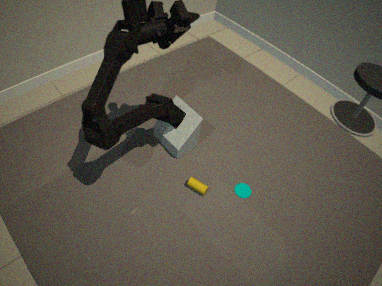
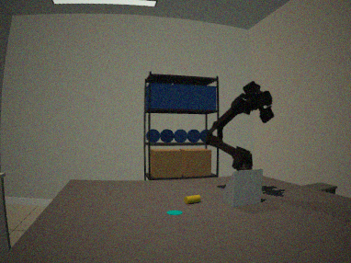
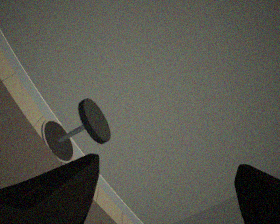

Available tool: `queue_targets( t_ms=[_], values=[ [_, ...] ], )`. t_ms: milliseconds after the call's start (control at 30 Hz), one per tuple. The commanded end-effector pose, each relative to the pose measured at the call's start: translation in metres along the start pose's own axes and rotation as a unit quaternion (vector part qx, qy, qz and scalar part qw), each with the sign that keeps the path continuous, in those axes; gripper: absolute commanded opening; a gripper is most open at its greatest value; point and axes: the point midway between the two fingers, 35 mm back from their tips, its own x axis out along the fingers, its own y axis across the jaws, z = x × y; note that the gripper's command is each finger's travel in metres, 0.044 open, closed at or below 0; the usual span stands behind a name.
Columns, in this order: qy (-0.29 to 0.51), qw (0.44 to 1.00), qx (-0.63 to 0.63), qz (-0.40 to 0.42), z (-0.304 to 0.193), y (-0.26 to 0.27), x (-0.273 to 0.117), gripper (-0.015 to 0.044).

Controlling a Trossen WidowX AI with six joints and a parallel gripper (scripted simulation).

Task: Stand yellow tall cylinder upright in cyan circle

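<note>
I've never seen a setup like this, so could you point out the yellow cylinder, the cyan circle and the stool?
Yellow cylinder [image 1: 197, 186] [image 2: 193, 200]: top and exterior, its side.
Cyan circle [image 1: 243, 190] [image 2: 175, 212]: top and exterior, its middle.
Stool [image 1: 371, 80] [image 3: 94, 121]: top and wrist, its seat.

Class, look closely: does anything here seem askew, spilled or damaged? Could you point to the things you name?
Only the yellow cylinder [image 1: 197, 186] [image 2: 193, 199] looks askew: it lies on its side, outside the cyan circle [image 1: 243, 190] [image 2: 175, 212]. No spill or damage is visible.

Matt, smooth cyan circle [image 1: 243, 190] [image 2: 175, 212]; matt yellow cylinder [image 1: 197, 186] [image 2: 193, 200], perhaps plastic.
</note>
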Motion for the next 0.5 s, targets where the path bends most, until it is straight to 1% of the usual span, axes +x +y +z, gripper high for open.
queue_targets(
  t_ms=[0,233,467],
  values=[
    [0.075,0.995,0.065,-0.010,-0.032,-0.017,0.016,0.0309],
    [0.217,0.957,0.191,-0.025,-0.105,-0.038,0.035,0.0309],
    [0.348,0.883,0.312,-0.042,-0.182,-0.046,0.037,0.0309]
  ],
)
